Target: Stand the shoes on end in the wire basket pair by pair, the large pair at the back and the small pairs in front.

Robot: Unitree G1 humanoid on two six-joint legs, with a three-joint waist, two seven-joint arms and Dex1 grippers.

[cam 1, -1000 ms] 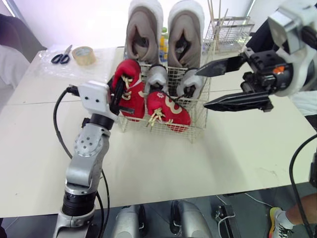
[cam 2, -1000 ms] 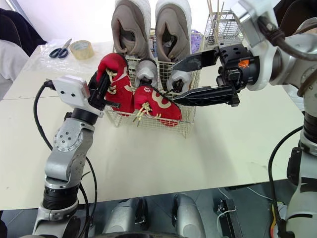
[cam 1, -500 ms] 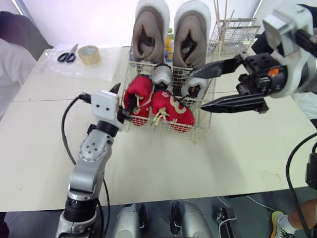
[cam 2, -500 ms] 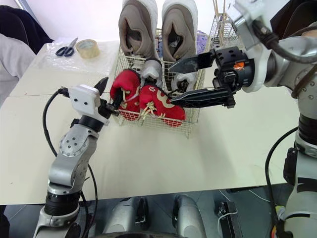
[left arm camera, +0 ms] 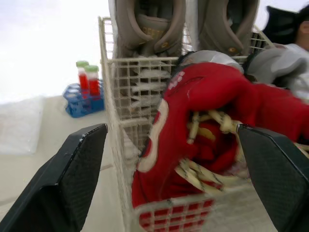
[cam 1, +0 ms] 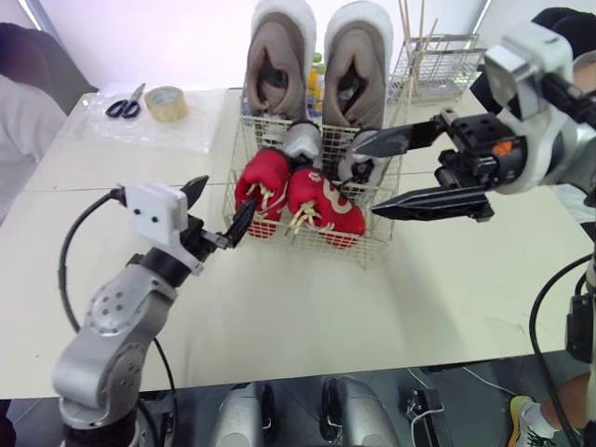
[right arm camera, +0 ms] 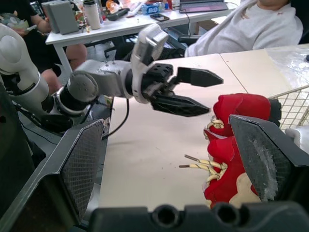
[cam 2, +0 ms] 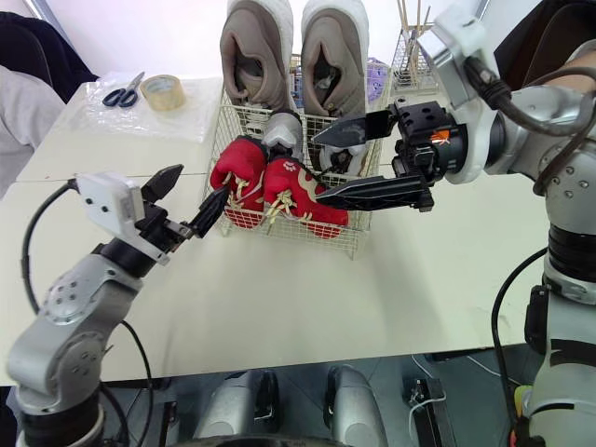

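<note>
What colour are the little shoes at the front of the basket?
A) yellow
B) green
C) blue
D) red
D: the two small shoes at the front of the wire basket are red, with pale laces.

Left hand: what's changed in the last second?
The left hand let go of the red shoe, which sank into the basket beside the other red shoe, then drew back, open. The right hand stayed open at the basket's right; the large pair stayed put.
</note>
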